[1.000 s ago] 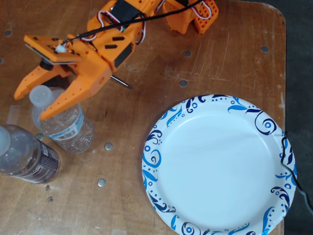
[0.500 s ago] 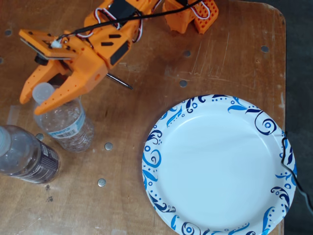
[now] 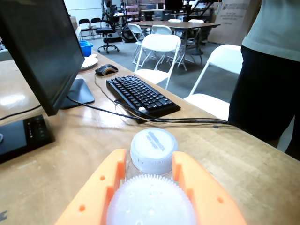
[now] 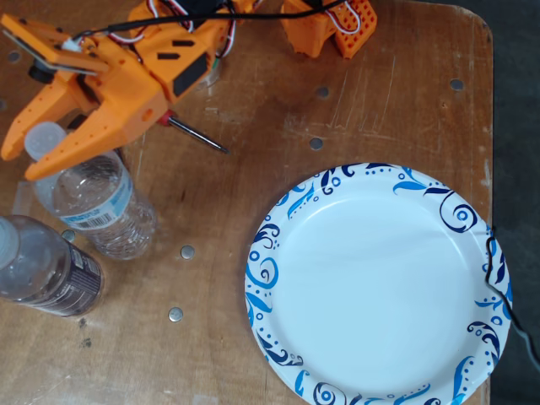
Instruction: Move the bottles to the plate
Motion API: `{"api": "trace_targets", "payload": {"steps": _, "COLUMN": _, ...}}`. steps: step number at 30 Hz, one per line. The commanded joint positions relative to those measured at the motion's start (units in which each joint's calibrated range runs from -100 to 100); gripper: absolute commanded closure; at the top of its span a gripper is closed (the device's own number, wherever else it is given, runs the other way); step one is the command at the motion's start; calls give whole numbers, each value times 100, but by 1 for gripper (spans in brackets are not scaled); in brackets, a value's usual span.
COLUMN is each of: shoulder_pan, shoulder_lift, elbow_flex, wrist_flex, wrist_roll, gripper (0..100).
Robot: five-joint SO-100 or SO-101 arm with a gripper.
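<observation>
In the fixed view, a clear bottle with a white-and-blue label (image 4: 93, 202) stands at the left of the wooden table. My orange gripper (image 4: 17, 166) reaches over it from the upper right, and its two fingers close around the whitish cap. In the wrist view the cap (image 3: 153, 150) sits between the orange fingers of my gripper (image 3: 150, 157). A second bottle with a dark brown label (image 4: 51, 274) stands just below and to the left, touching or nearly touching the first. The white plate with blue swirls (image 4: 270, 270) lies empty at the lower right, well apart from both bottles.
The arm's orange base (image 4: 329, 25) is at the top edge. A thin metal rod (image 4: 196, 135) lies beside the gripper. A black cable (image 4: 498, 270) runs by the plate's right rim. The wrist view shows a monitor (image 3: 42, 47), a keyboard (image 3: 140, 96) and a standing person (image 3: 269, 70).
</observation>
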Motion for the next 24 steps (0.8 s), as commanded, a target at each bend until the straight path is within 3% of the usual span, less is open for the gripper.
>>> {"api": "trace_targets", "payload": {"steps": 1, "shoulder_pan": -50, "shoulder_lift": -511, "elbow_flex": -1033, "wrist_flex": 979, "wrist_roll": -114, "gripper": 95}}
{"api": "trace_targets", "payload": {"steps": 9, "shoulder_pan": -1117, "shoulder_lift": -1261, "elbow_flex": -1763, "wrist_flex": 2476, "wrist_roll": -485, "gripper": 95}}
{"api": "trace_targets", "payload": {"steps": 17, "shoulder_pan": -2498, "shoulder_lift": -1818, "elbow_flex": -1402, "wrist_flex": 2815, "wrist_roll": -516, "gripper": 94}}
{"api": "trace_targets", "payload": {"steps": 24, "shoulder_pan": -3684, "shoulder_lift": -2534, "elbow_flex": -87, "wrist_flex": 2755, "wrist_roll": -427, "gripper": 94}}
